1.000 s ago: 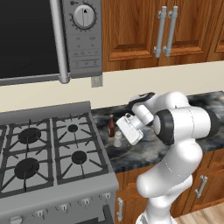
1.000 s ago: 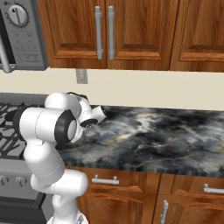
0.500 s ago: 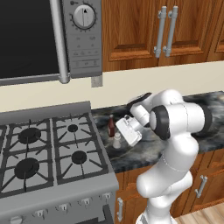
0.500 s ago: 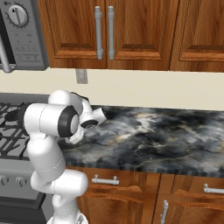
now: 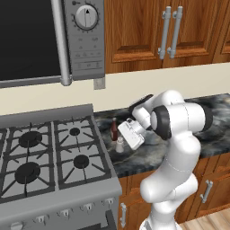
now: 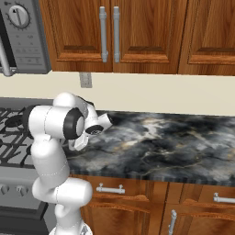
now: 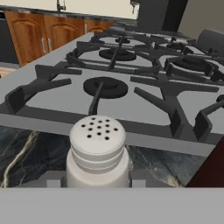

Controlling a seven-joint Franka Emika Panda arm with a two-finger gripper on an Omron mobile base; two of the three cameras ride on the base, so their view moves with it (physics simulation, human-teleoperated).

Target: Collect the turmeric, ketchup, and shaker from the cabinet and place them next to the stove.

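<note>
The small white shaker [image 5: 119,144] stands upright at the counter's edge, right beside the stove [image 5: 49,152]. My gripper [image 5: 123,141] is shut on it from the right. In the hand view the shaker [image 7: 98,151] sits close and centred between my gripper [image 7: 97,181] fingers, with the stove's black grates [image 7: 131,65] behind it. The slim dark ketchup bottle [image 5: 114,130] stands just behind the shaker, and shows as a dark red edge [image 7: 213,168] at the right of the hand view. The turmeric is out of view. The cabinet [image 5: 148,31] doors above are shut.
A grey microwave [image 5: 83,38] with a dial hangs above the stove. The dark marbled counter [image 6: 160,142] runs off to the right of my arm. Wooden drawers and doors [image 6: 137,202] lie below the counter. An outlet [image 6: 85,79] sits on the wall.
The hand and the shaker have sunk a little toward the counter. The ketchup has stayed where it was.
</note>
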